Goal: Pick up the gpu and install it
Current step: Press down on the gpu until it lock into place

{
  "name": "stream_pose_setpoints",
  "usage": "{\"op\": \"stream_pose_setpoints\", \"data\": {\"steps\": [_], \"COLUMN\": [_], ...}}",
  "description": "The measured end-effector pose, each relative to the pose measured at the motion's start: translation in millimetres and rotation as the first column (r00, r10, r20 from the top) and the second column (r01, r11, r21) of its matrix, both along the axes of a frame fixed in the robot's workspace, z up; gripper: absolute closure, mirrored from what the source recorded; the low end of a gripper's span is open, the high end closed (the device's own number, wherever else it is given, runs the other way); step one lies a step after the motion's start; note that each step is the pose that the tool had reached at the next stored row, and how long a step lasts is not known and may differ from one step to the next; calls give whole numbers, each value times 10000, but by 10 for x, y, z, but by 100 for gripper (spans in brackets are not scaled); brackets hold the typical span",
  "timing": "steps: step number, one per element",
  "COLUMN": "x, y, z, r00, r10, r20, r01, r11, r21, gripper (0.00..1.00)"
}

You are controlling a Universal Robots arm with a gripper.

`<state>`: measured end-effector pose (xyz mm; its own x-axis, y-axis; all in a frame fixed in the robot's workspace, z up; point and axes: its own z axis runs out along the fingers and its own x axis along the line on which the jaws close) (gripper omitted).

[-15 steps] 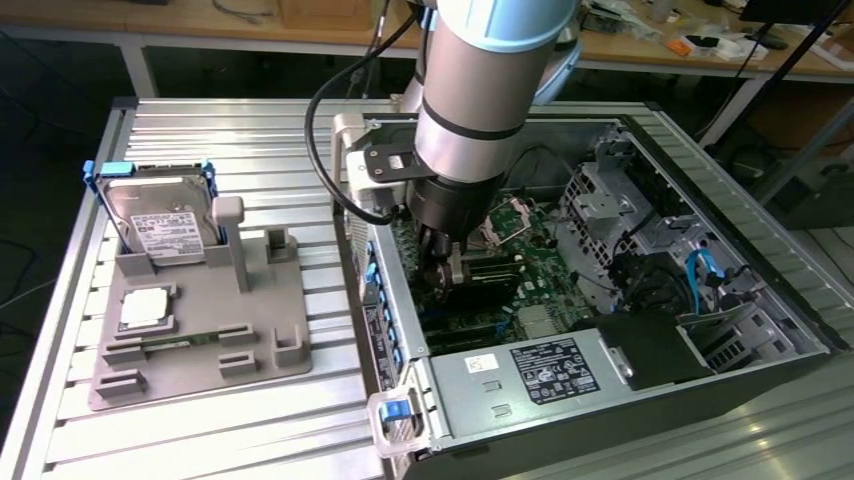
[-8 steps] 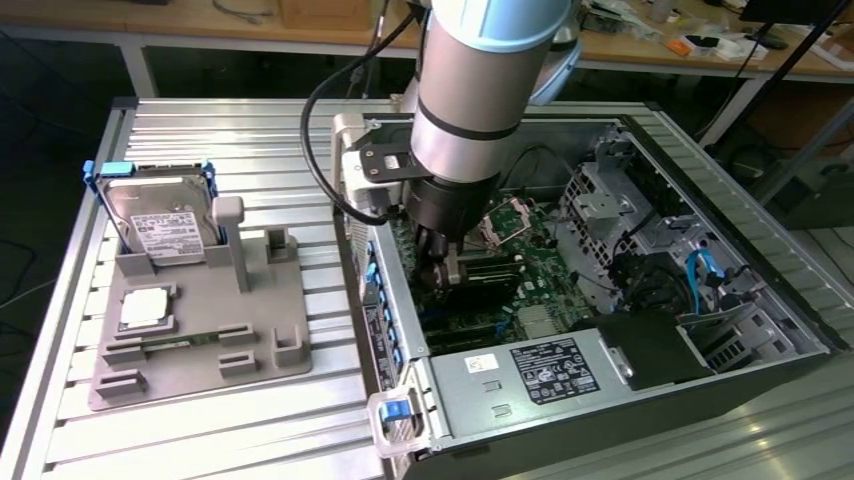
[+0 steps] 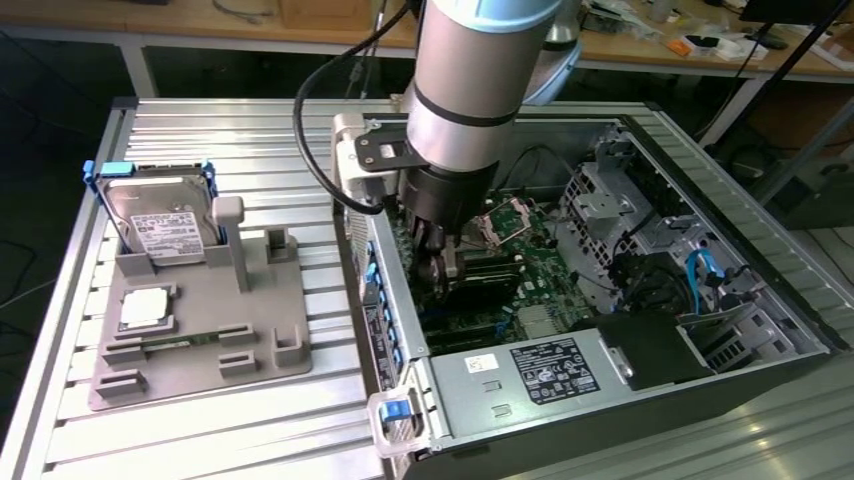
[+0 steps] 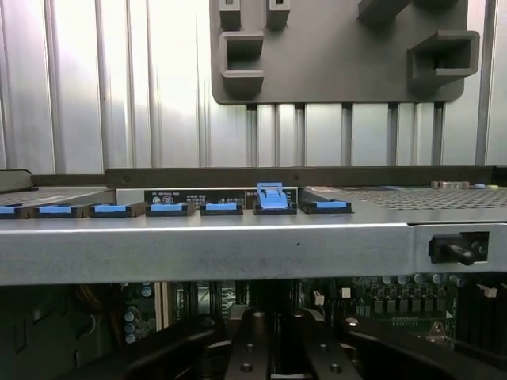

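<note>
Gripper [image 3: 443, 268] — shut — inside computer case [image 3: 747, 215]

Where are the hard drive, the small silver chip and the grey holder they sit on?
hard drive [image 3: 163, 228], exterior view, on its white label.
silver chip [image 3: 146, 309], exterior view, on its top face.
grey holder [image 3: 274, 310], exterior view, on a bare part of its base.

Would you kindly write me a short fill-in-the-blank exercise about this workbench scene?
1. The gripper is lowered inside the open computer ____.
2. The hard drive stands upright in a ____ frame on the grey holder.
3. The small square silver chip lies on the grey ____.
4. The gripper's fingers are ____.

Missing words: case; blue; holder; shut
</note>
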<state>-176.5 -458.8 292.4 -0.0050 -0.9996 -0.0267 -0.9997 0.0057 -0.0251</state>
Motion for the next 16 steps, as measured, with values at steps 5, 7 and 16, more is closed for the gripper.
{"op": "stream_pose_setpoints", "data": {"steps": [5,7,16], "x": [-11,-15,75], "y": [11,12,12], "z": [107,134,185], "r00": [10000,10000,9953], "r10": [1,1,1], "r20": [0,0,-972], "r01": [-1,-1,-2], "r11": [10000,10000,10000], "r21": [0,-1,-2], "gripper": [89,89,89]}}
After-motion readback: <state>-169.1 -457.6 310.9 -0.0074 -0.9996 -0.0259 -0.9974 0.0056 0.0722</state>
